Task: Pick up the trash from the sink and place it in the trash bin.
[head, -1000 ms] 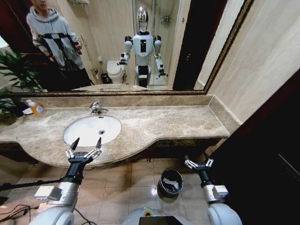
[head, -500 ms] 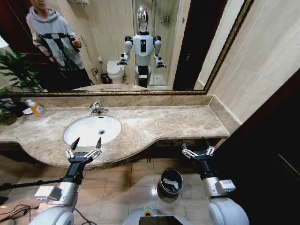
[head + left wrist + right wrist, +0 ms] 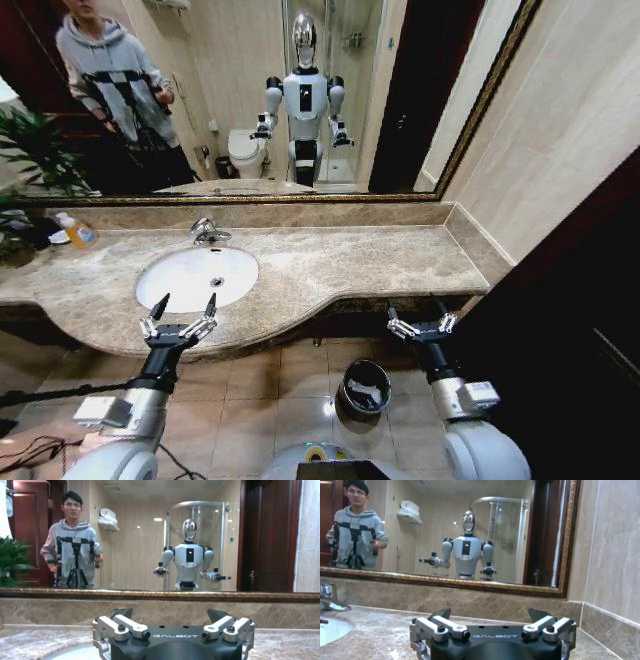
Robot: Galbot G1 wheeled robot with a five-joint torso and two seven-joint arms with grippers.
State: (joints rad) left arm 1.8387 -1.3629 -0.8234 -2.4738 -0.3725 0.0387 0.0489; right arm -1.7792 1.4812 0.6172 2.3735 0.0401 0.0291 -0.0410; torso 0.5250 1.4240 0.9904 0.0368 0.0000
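Head view: sink (image 3: 197, 276) just beyond spread left end effector (image 3: 181, 308).

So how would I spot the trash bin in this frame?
Start at the brown marble counter holding the white sink, then drop to the tiled floor below its front edge. The trash bin is the small dark round bucket with a shiny rim, beside the right end effector.

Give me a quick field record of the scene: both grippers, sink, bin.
left gripper: open, at the counter's front edge, just before the sink
right gripper: open, empty, in front of the counter edge, above the floor
trash bin: on the floor between the arms, nearer the right
trash: something pale lies inside the bin; none discernible in the sink
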